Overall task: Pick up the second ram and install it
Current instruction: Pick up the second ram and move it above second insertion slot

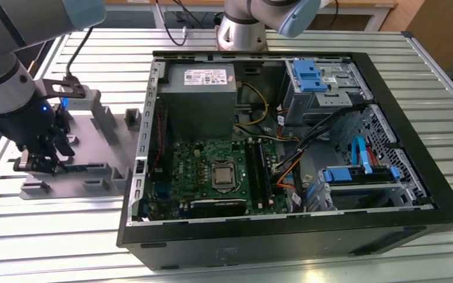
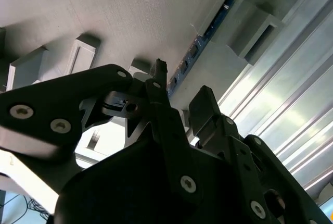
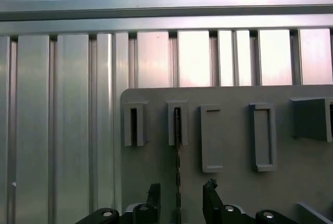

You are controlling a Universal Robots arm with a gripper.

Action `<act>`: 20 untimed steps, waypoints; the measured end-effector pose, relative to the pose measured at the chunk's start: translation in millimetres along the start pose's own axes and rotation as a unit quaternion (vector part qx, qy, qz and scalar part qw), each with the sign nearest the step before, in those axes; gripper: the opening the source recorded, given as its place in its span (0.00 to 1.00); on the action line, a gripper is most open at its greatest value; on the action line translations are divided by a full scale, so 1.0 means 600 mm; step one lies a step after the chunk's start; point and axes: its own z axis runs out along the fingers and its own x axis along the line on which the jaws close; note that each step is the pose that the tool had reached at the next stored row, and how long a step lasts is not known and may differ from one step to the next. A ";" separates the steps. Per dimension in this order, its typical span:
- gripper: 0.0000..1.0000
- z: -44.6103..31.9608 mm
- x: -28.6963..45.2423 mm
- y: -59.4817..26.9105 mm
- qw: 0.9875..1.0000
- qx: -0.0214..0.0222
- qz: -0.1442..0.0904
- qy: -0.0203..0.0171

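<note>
Ram (image 3: 177,166) on edge in grey tray (image 3: 234,130) (far end in slotted post (image 3: 183,125)), lengthwise between spread jaws.

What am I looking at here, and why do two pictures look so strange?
A robot arm works on a slatted metal table. One picture comes from a camera off to the side. The other two come from cameras riding near the arm's wrist, looking past its hand. On the table stand an open computer case with a green board inside and, at the exterior view's left, a grey plastic tray. The hand hangs over that tray, fingers apart. A thin ram stick lines up between them, standing on edge in a slot. The hand grips nothing.
</note>
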 end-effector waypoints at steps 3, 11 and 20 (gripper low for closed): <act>0.45 0.006 0.001 0.000 1.000 0.000 0.000 0.000; 0.37 0.020 0.002 0.001 1.000 0.000 0.000 0.000; 0.37 0.031 0.004 0.005 1.000 0.000 -0.002 -0.001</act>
